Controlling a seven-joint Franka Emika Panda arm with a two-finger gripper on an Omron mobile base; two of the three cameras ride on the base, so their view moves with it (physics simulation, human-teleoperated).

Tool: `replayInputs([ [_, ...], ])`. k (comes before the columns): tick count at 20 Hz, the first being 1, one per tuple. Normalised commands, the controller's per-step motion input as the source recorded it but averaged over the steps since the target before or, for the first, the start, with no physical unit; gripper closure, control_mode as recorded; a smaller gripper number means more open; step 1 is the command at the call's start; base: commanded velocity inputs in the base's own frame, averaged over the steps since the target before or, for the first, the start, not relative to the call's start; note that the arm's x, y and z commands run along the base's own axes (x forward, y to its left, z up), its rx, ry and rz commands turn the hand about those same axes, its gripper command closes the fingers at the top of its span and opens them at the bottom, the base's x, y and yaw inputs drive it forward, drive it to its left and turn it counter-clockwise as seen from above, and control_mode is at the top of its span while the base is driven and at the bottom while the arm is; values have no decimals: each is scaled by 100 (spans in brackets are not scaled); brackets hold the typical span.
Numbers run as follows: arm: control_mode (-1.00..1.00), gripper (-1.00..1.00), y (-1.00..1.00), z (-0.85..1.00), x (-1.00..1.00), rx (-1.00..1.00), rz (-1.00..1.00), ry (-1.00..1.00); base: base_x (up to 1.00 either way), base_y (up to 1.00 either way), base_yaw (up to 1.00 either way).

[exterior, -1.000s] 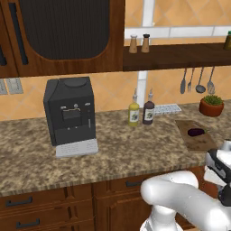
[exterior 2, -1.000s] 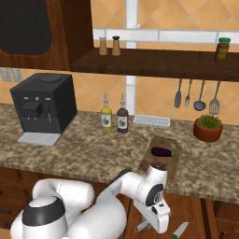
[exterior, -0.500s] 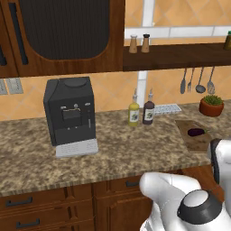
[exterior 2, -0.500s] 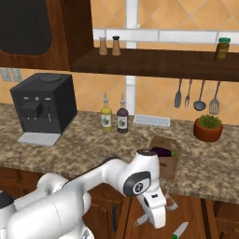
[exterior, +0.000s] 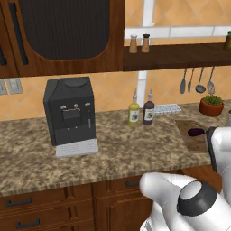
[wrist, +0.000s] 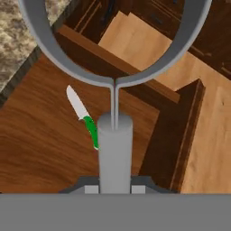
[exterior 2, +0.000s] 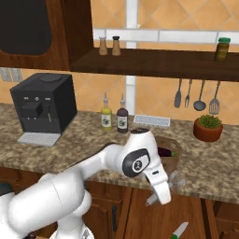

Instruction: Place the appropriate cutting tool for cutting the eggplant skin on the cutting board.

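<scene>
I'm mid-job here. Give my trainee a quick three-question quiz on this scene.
1. True or false: the eggplant lies on the cutting board.
2. Where is the green-handled knife? A on the counter; B down below the counter, on wood; C on the shelf.
3. Fill in: the grey tool held in the pincer has a ____-shaped head.
Key: 1 true; 2 B; 3 loop.

You see a dark purple eggplant on a brown wooden cutting board, speckled brown granite counter, and a green-handled, white-bladed knife.
</scene>
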Motion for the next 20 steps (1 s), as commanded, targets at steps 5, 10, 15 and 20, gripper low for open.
replayInputs([
  [5, -100, 100, -13, 19, 100, 1, 0, 13, 0, 0, 0],
  [10, -100, 100, -3, 0, 99, 2, 0, 9, 0, 0, 0],
  [15, -100, 100, 0, -19, 84, 4, 0, 4, 0, 0, 0],
  [20, -100, 100, 0, -48, 62, 0, 0, 0, 0, 0, 0],
])
